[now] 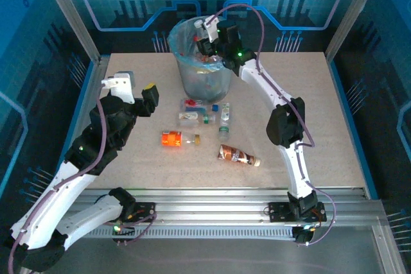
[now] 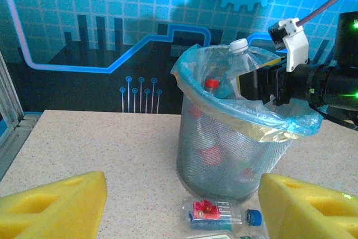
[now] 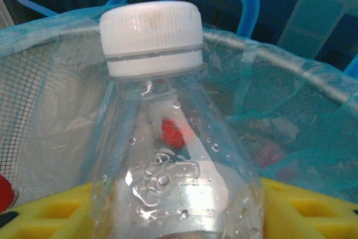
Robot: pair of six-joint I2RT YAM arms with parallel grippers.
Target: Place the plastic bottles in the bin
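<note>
Top view: my right hand [image 1: 209, 46] over the bin [image 1: 199, 85], upper centre; loose bottles [image 1: 192, 119] mid-frame on the surface [image 1: 334, 113].
Left wrist: my left hand [image 2: 182, 194] apart, empty, lower edge.
Right wrist: right hand opening around white-capped bottle [image 3: 168, 155], centre frame, above bin rim.

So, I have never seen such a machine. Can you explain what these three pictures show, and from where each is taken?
These are two robot arms bolted to a table. One picture looks down from above; the other two come from cameras on each arm's wrist. The right end effector is opening around a clear white-capped bottle over the bin, which is lined with a blue bag. The left end effector is open. Several bottles lie on the table, among them an orange bottle and a brown bottle.
</note>
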